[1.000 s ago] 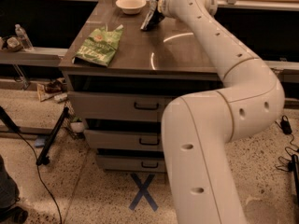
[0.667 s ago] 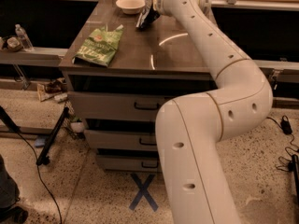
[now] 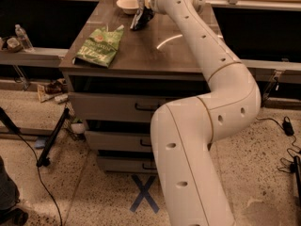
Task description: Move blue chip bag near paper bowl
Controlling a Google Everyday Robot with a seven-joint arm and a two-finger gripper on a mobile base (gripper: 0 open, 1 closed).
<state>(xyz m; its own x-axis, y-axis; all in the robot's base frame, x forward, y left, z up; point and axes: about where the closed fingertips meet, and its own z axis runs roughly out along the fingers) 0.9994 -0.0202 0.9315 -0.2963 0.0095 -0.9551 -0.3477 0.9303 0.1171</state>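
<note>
We see the white arm (image 3: 202, 126) rise from the lower middle of the frame, bend at a thick elbow on the right, then stretch up and leftward over the tabletop (image 3: 155, 51) to the top centre. Its last segment lies nearly level, pointing left, and its wrist ends at the pincer (image 3: 147, 0) close to the upper edge of the frame. The pincer is opening at the top of the blue chip bag (image 3: 141, 18), which is upright and crumpled below it, with its lower end at or just above the tabletop; we cannot tell whether it touches. The bag is just to the right of and below the paper bowl (image 3: 127, 4), which sits at the far edge of the tabletop; the two are very near each other, and whether they meet we cannot tell. A flat green chip bag (image 3: 99, 46) lies on the left part of the tabletop, well apart from both. Below the tabletop we see drawers (image 3: 117, 108), on the floor a blue X mark (image 3: 143, 195), and on a ledge at the upper left a water bottle (image 3: 23, 36).
</note>
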